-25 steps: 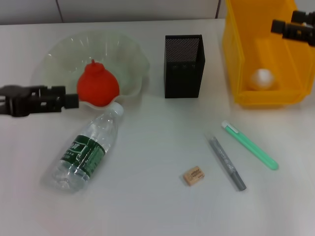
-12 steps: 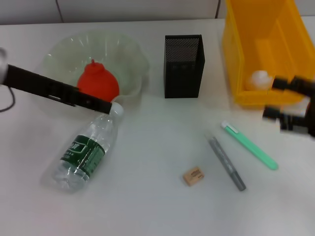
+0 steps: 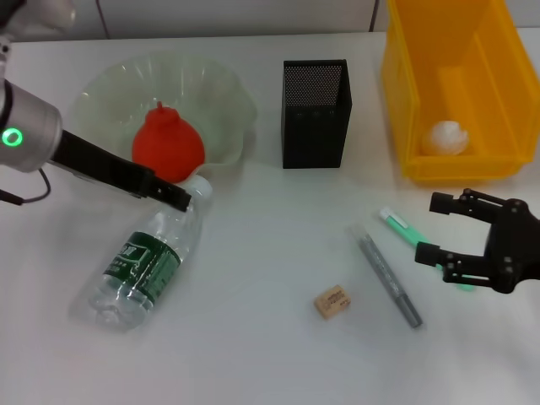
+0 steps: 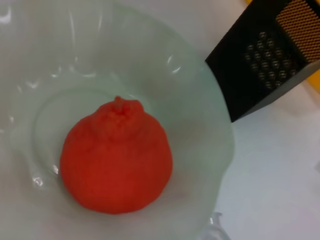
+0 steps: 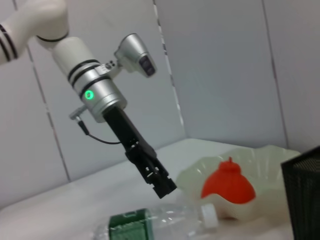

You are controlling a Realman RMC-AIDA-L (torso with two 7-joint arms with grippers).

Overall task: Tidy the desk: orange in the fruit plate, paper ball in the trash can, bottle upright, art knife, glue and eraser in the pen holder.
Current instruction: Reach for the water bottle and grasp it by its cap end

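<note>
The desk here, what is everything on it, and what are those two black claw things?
orange: one, red-orange, inside the fruit plate.
fruit plate: one, pale green glass, far left.
bottle: one, clear with green label, lying on its side in front of the plate.
pen holder: one, black mesh, far centre.
trash can: one, yellow, far right.
paper ball: one, white, inside the trash can.
glue: one, light green, partly under the right claw.
art knife: one, grey, beside the glue.
eraser: one, tan, front centre.
left gripper: black, at the bottle's cap.
right gripper: black, open, over the glue.
</note>
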